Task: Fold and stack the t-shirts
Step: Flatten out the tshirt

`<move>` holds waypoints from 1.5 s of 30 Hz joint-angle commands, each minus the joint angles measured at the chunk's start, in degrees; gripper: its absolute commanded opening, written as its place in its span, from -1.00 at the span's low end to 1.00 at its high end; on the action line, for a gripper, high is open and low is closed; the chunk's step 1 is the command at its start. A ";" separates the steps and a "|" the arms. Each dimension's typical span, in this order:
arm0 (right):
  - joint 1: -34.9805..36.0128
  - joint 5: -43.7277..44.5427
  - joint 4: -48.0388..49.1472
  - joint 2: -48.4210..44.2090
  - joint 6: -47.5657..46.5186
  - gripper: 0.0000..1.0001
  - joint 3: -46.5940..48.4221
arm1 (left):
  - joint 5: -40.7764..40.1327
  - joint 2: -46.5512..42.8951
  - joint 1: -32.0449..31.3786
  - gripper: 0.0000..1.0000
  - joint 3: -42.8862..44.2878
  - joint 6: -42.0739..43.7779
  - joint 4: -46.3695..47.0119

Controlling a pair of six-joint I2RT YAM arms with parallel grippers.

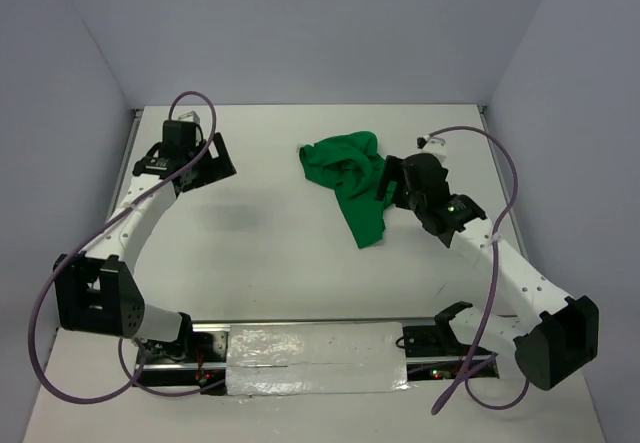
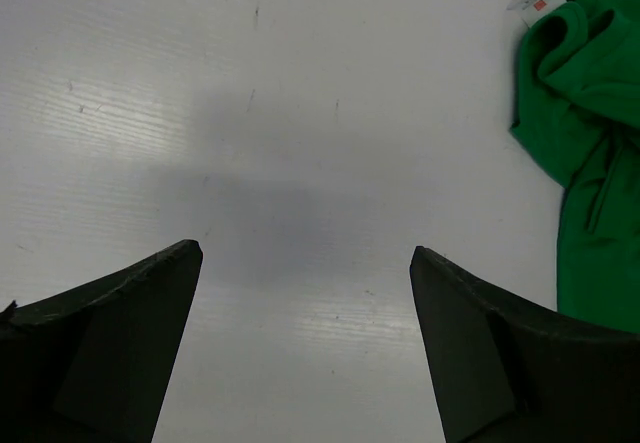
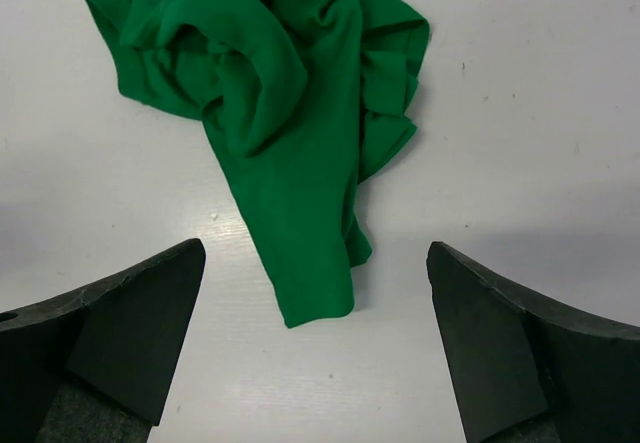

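The green t-shirt (image 3: pixel 290 143) is lying in a crumpled heap on the white table (image 1: pixel 270 263). One long flap of it is reaching down between the fingers of the right gripper (image 3: pixel 315 253). Those fingers are standing wide apart and are holding nothing. The left gripper (image 2: pixel 305 253) is spread wide too, holding nothing, and the shirt is sitting well off past its right finger. No fold is showing, so I think the flattening step is in hand. Next, the right fingers probably need to go down and pinch the flap, so the shirt can be pulled flat
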 commanded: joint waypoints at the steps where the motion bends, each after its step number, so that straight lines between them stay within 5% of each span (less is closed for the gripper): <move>1: 0.15 3.91 0.04 -2.55 1.92 0.99 -0.85 | 3.77 -2.77 0.00 0.99 0.08 -0.24 3.13; 13: -0.03 0.57 2.17 -1.34 0.16 0.96 0.28 | 12.74 -7.26 0.00 0.99 -1.42 1.43 7.09; 21: -6.61 -10.22 1.89 20.36 3.49 0.91 12.40 | 8.00 -7.08 0.00 0.99 -0.53 1.70 3.22; 26: -8.46 -11.64 4.44 30.74 4.64 0.46 19.08 | 6.86 -7.96 0.00 0.98 -1.76 1.78 2.87; 34: -8.73 -15.77 5.67 44.97 5.87 0.59 28.40 | 5.01 -8.74 0.00 0.99 -1.50 2.23 0.67; 38: -8.46 -13.51 2.43 49.29 6.57 -0.22 33.23 | 4.48 -9.36 0.00 0.99 -2.03 1.87 0.85; 39: -8.12 -12.36 1.38 49.04 6.84 -0.81 33.68 | 4.31 -9.36 0.00 0.99 -2.03 1.87 0.50; 40: -7.59 -11.48 1.63 47.03 6.66 -0.99 33.51 | 3.70 -9.28 0.00 0.99 -2.03 1.87 0.33; 45: -4.87 -10.23 1.99 39.20 4.38 -1.00 35.35 | -0.08 -8.75 0.00 0.99 -1.59 0.64 -0.20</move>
